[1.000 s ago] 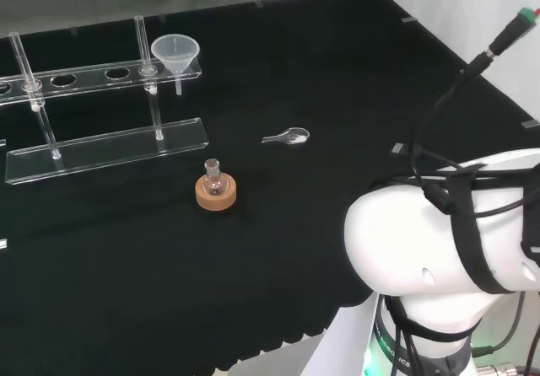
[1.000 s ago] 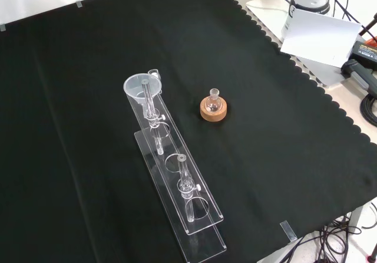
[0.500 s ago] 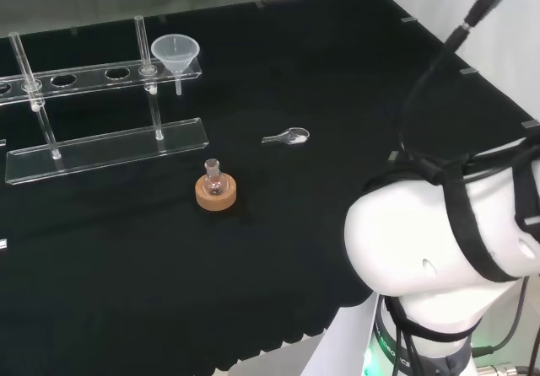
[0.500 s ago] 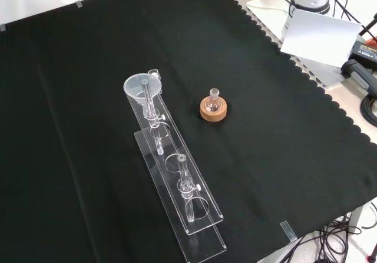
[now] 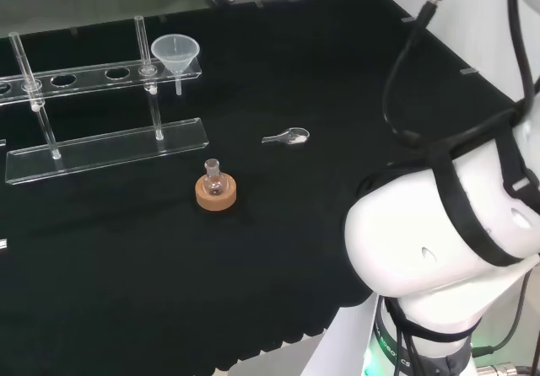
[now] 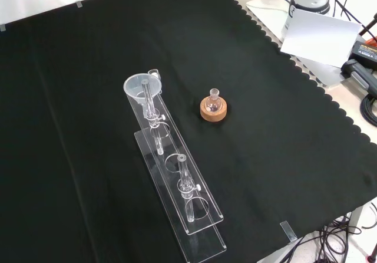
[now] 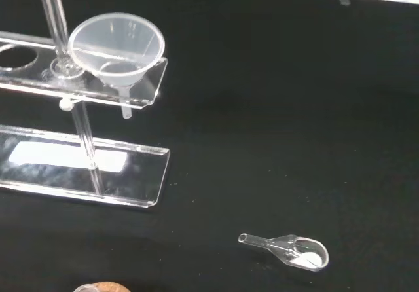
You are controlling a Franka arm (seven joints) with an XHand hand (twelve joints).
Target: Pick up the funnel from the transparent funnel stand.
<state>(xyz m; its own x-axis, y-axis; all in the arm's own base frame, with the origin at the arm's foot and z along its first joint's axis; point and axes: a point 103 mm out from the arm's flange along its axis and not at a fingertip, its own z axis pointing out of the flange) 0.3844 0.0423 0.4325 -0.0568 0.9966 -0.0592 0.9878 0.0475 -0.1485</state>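
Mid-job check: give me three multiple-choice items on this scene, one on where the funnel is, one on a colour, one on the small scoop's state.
1. The funnel sits:
A. in the end hole of the clear stand
B. on the cloth
C. in the flask

2. The ring under the small flask is:
A. red
B. cork brown
C. blue

3. The scoop on the black cloth:
A. stands upright
B. hangs from the stand
C. lies flat, with white powder in it

Answers: 1 A, its cone rests in the upper shelf's end hole; 2 B, head and front views show tan cork; 3 C, the wrist view shows it lying down.
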